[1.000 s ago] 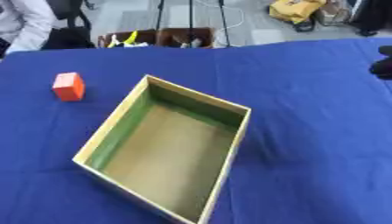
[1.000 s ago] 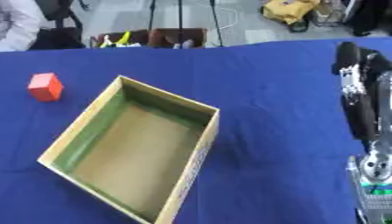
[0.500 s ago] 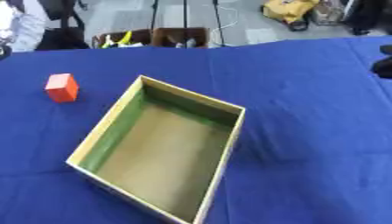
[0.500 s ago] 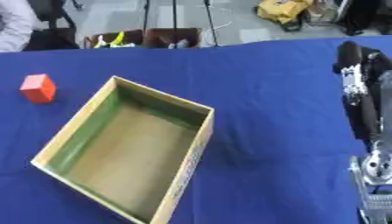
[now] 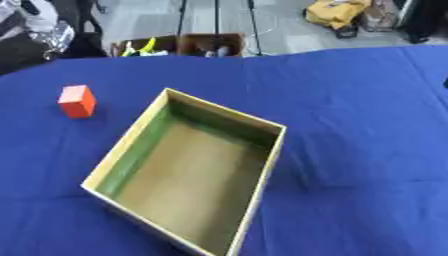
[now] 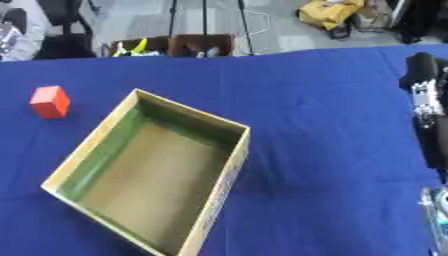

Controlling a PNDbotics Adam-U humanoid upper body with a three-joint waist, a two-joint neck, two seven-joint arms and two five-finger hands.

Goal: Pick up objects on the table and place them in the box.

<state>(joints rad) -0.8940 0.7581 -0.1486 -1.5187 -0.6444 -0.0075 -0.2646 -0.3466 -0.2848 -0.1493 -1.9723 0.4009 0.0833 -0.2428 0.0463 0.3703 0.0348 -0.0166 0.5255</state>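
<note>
Nearest: open box, cardboard, tan floor, green lining on the inner walls, pale rim. It lies askew on the surface, which is covered in blue cloth; long axis runs roughly from 7 o'clock to 1 o'clock. Near corner reaches the bottom edge of the left eye view. Nothing visible inside the box.

Right side, right eye view only: right hand, black with silver parts, enters along the edge at about 3 o'clock and extends down toward 5 o'clock. It is well apart from the box, with bare blue cloth between. It holds nothing that I can see. Whether its fingers are spread or curled: cannot tell, the hand shows edge-on and partly cut off by the frame.

Left hand: shows at the top-left corner of the left eye view.

Mid-distance: red block, small and box-shaped, standing on the surface at about 10 o'clock from the box centre. It is near the box's far-left wall but apart from it, a strip of cloth between. Untouched by either hand; not in the box.

Far: surface's back edge, then grey floor beyond. On the floor, a brown crate with yellow and mixed items at 12 o'clock, thin black stand legs behind it, and a yellow bag at about 1 o'clock.
</note>
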